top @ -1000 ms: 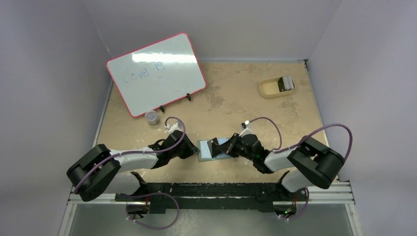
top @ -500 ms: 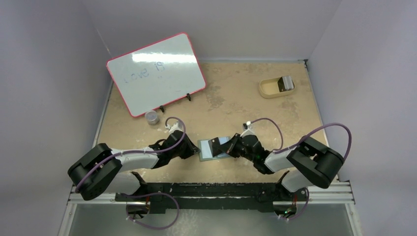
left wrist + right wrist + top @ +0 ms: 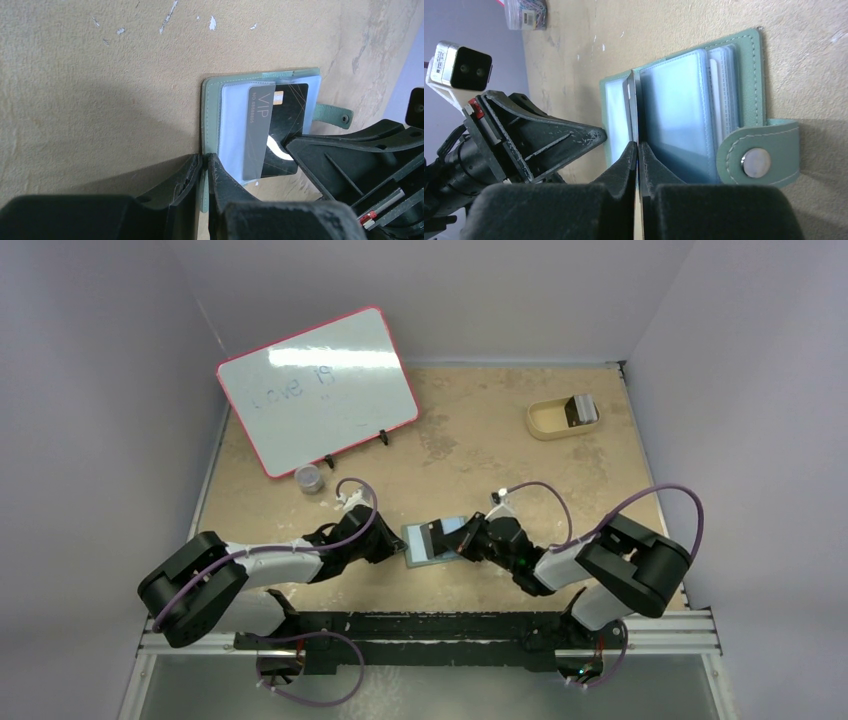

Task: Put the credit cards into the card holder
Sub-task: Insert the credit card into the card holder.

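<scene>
The grey-green card holder lies open on the table between both arms, light blue pockets up; its strap with the pale snap points away from the left arm. My left gripper is shut on the holder's green edge. My right gripper is shut on a dark grey VIP card, held on edge with its far end in the holder's left pocket. Another card stands in the tan tray.
A tan rounded tray sits at the back right. A red-framed whiteboard leans at the back left, with a small clear jar in front of it.
My right gripper has stayed in place with the card, over the open holder. The left arm has not moved.
</scene>
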Tool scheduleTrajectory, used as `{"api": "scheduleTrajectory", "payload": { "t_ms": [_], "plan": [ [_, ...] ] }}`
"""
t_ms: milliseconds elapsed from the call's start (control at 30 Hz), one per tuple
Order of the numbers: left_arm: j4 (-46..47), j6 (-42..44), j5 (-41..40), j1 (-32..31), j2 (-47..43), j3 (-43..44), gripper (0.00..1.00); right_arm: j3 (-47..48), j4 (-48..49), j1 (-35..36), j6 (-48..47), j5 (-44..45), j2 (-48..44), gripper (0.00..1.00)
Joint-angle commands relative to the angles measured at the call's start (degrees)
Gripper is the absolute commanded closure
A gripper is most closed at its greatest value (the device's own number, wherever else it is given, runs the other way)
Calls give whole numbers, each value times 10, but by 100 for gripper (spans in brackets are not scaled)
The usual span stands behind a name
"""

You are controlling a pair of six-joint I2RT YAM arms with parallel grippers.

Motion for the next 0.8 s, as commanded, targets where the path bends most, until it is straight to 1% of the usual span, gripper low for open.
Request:
{"api": "scheduleTrajectory", "payload": {
  "t_ms": [0, 33, 100, 167, 200, 300, 367, 467, 567, 667, 767],
  "plan": [
    [-108, 10, -7, -10, 24, -26, 91, 23, -16, 21, -5, 10, 8, 91],
    [-110, 12, -6, -10, 21, -25, 91, 32, -30, 27, -13, 6, 10, 85],
    [-115, 14, -7, -10, 17, -21, 91, 54, -90, 29, -43, 4, 0, 76],
    [-114, 15, -3, -10, 8, -22, 91, 90, -213, 29, -66, 20, -32, 72],
    [-113, 13, -2, -10, 4, -23, 91, 101, -260, 29, -80, 28, -59, 70],
    [-113, 13, -2, -10, -10, -27, 91, 127, -356, 29, -109, 54, -107, 62],
    [-109, 16, -2, -10, -11, -25, 91, 147, -403, 29, -129, 59, -118, 60],
    [-82, 26, 15, -10, -9, -23, 91, 178, -426, 29, -146, 54, -108, 56],
    [-68, 30, 25, -10, -7, -17, 91, 196, -421, 29, -163, 38, -85, 52],
    [-79, 37, 21, -10, -4, -4, 91, 212, -417, 29, -172, 30, -61, 51],
    [-80, 38, 20, -10, -4, -1, 91, 225, -404, 29, -188, 41, -44, 51]
  ]
}}
